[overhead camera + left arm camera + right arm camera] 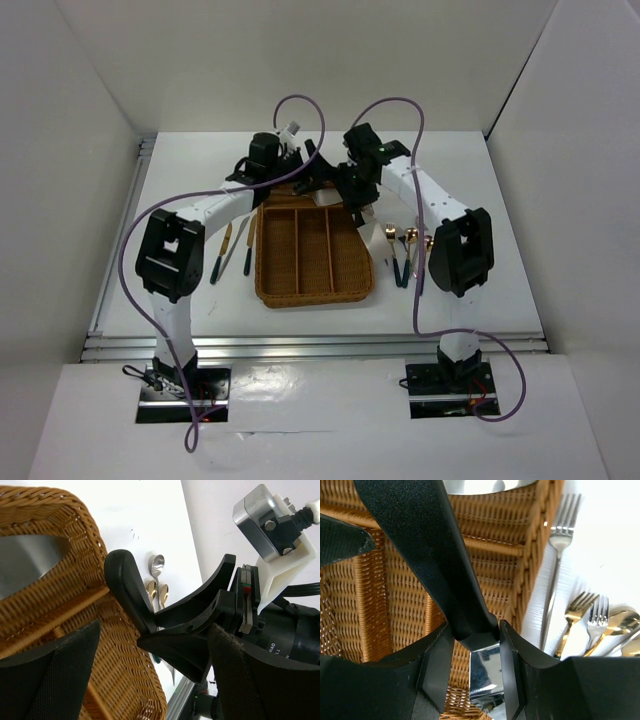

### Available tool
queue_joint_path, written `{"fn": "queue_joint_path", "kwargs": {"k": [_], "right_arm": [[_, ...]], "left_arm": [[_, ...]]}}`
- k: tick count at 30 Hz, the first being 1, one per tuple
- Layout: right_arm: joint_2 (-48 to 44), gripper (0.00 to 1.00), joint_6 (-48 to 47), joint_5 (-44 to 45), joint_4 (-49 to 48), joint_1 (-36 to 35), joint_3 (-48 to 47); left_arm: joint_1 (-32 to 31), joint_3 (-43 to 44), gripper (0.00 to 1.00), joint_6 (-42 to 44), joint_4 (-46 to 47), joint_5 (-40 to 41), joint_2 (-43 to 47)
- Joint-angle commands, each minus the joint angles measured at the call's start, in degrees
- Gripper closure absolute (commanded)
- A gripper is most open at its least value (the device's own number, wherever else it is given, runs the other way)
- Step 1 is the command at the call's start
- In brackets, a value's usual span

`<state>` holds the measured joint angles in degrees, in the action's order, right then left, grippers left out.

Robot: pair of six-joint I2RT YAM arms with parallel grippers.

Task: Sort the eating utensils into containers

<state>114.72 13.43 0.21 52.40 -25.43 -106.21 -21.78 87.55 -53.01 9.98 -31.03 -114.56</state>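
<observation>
The right claw [476, 636] is pressed together on the black handle of the wide silver server [431, 540], pinching it near its blade end, where the broad blade sticks out on the near side of the fingers. Away from the claw the handle slopes forward over the rectangular brown woven wicker tray [385, 595], crossing a divider. The server's broad blade is at the tray's right edge. I cannot tell whether the blade rests on the weave or hangs just above it.

Just beside this grip, the left claw [155, 645] is spread wide and pinches nothing, with the right claw's fingers between its pads.

Further out, to the right of the right claw, the silver fork [562, 530], the gold fork [577, 605] and the gold spoons [620, 625] lie unsorted on the white table [180, 300]. A few dark-handled pieces [232, 250] lie just left of the tray, to the left of the left claw.

The step in hand looks like placing the server. Next the handle probably needs to come down and turn in line with the crosswise slot before the right claw lets go. The left claw is close, so it should keep out of the way. The long slots look bare, so most of the sorting is left.
</observation>
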Motion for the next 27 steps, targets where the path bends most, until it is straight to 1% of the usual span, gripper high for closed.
{"fn": "queue_joint_path", "kwargs": {"k": [1, 3, 4, 5, 7, 10, 11, 12, 13, 14, 15, 16, 17, 18, 20, 23, 27], "right_arm": [[-2.04, 1.0, 0.02, -0.48, -1.78, -1.64, -4.09], [-1.34, 1.0, 0.02, 0.05, -1.78, -1.64, -4.79], [-0.73, 1.0, 0.71, 0.67, -0.38, -1.64, -6.01], [0.24, 1.0, 0.72, 0.67, 0.24, -0.94, -6.54], [0.24, 1.0, 1.33, 0.67, 0.77, -0.94, -7.07], [-0.45, 1.0, 1.33, -1.96, -0.63, 0.29, -5.94], [-0.46, 1.0, 1.33, -4.23, -1.33, 1.16, -5.93], [-0.98, 1.0, 1.33, -5.56, -1.34, 2.04, -5.33], [-1.68, 1.0, 1.33, -6.26, -2.12, 2.05, -4.28], [-1.69, 1.0, 1.33, -7.58, -2.82, 2.57, -3.74], [-2.38, 1.0, 0.81, -7.59, -2.83, 2.58, -3.22], [-2.39, 1.0, 0.81, -8.37, -2.83, 2.58, -3.21], [-2.91, 1.0, 0.81, -8.9, -3.35, 2.58, -2.69], [-2.92, 1.0, 0.81, -8.91, -3.36, 2.58, -2.68], [-3.45, 1.0, 0.81, -9.61, -3.36, 2.58, -2.16], [-3.45, 1.0, 0.81, -9.0, -3.36, 1.44, -2.16], [-2.92, 1.0, 1.33, -8.29, -3.36, 0.38, -3.47]], "left_arm": [[1.74, -2.11, 0.09, 0.89, -1.97, 2.29, 2.76], [2.36, -3.43, 0.09, 1.51, -1.98, 1.76, 4.78], [2.97, -3.44, 0.1, 3.6, -1.98, 0.98, 5.31], [2.97, -2.74, 0.1, 4.92, -5.55, 0.97, 6.01], [2.97, -1.42, 0.1, 8.26, -8.82, 2.63, 6.89], [3.67, -0.63, 0.1, 12.12, -12.6, 5.27, 8.03], [3.67, 0.16, 0.1, 13.36, -13.31, 5.97, 8.04], [4.28, 0.17, 0.12, 14.16, -13.32, 5.11, 8.04], [6.47, -0.36, 0.14, 14.17, -9.4, 1.44, 8.04], [7.97, -0.36, 0.14, 11.73, -5.71, -9.47, 7.43], [9.46, -0.36, 0.14, 8.57, -3.67, -13.41, 6.21], [10.61, -0.36, 0.14, 5.76, 0.96, -16.75, 5.06], [11.4, 0.34, 0.14, 3.29, 2.31, -19.14, 4.01], [11.93, 0.86, 0.14, 3.79, 2.33, -20.03, 3.3], [11.41, 2.97, 0.12, 6.5, 0.23, -17.85, 2.68], [10.88, 4.73, 0.12, 5.56, -0.75, -16.44, 1.27], [8.43, 5.26, 0.12, 5.03, -2.51, -9.6, 0.05]]}}
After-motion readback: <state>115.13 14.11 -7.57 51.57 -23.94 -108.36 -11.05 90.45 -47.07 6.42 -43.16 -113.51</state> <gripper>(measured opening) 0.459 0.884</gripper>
